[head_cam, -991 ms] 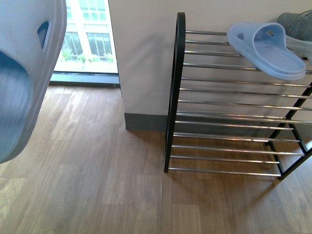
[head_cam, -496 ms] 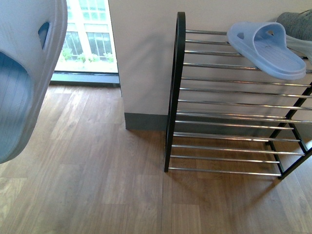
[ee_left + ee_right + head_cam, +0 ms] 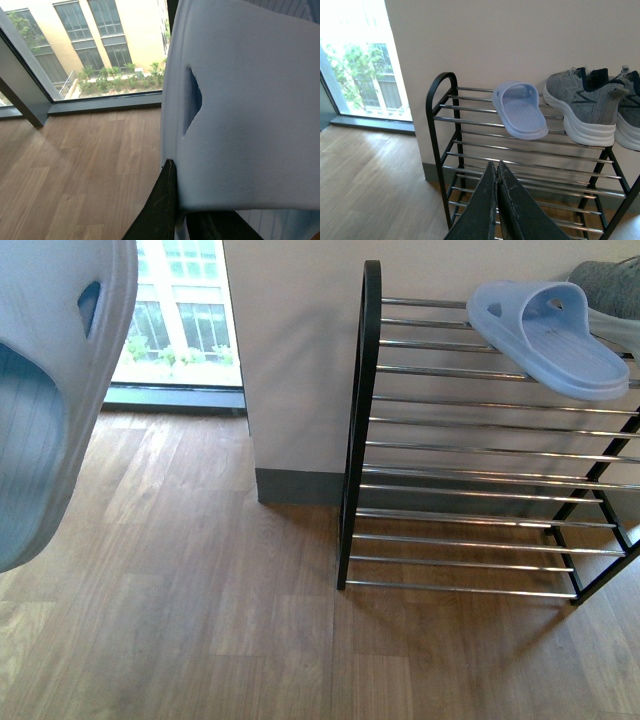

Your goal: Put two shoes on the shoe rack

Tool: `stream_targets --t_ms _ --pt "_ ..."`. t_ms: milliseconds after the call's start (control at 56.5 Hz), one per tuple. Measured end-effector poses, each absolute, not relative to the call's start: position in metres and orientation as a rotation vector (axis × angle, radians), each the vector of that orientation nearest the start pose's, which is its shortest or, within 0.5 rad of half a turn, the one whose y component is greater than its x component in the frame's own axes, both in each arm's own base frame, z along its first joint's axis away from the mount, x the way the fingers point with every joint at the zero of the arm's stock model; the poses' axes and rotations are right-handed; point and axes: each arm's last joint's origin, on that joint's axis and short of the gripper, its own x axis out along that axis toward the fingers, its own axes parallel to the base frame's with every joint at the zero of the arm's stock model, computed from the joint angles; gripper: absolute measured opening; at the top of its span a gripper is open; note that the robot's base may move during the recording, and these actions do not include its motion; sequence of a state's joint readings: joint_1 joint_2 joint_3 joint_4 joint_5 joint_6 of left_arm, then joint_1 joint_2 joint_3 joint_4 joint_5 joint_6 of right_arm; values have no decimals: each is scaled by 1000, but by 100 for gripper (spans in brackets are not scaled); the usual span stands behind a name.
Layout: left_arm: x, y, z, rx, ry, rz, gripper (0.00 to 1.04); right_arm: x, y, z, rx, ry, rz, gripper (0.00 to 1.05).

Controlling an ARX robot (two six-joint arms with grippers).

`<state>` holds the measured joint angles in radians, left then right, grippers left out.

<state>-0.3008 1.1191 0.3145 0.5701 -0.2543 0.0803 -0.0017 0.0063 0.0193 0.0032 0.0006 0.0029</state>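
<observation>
Left gripper grips the 2nd slipper, held high; the 1st slipper is on the rack beside the sneakers. Right gripper is closed and holds nothing. Next, I think: carry it to the rack's top bars.

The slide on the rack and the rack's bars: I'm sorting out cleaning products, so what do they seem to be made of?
The light blue slide looks like moulded foam or rubber: matte, seamless, with a ribbed footbed. The rack's bars look like chromed metal, thin and mirror-bright; its arched side frame looks like black-painted metal.

Shoe rack on wood floor; top tier: blue slipper, grey sneakers alongside.
</observation>
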Motion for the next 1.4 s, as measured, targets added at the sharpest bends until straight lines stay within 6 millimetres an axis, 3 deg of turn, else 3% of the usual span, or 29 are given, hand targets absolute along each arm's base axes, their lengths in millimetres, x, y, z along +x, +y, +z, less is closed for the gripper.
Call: stream_targets --t_ms 89,708,1399 --pt "204 -56 184 144 224 -55 2 97 0 170 2 -16 -2 3" --pt "204 -55 184 144 224 -52 2 97 0 170 3 -17 2 96" --pt "204 -56 184 144 223 -62 2 97 0 170 3 -15 -4 96"
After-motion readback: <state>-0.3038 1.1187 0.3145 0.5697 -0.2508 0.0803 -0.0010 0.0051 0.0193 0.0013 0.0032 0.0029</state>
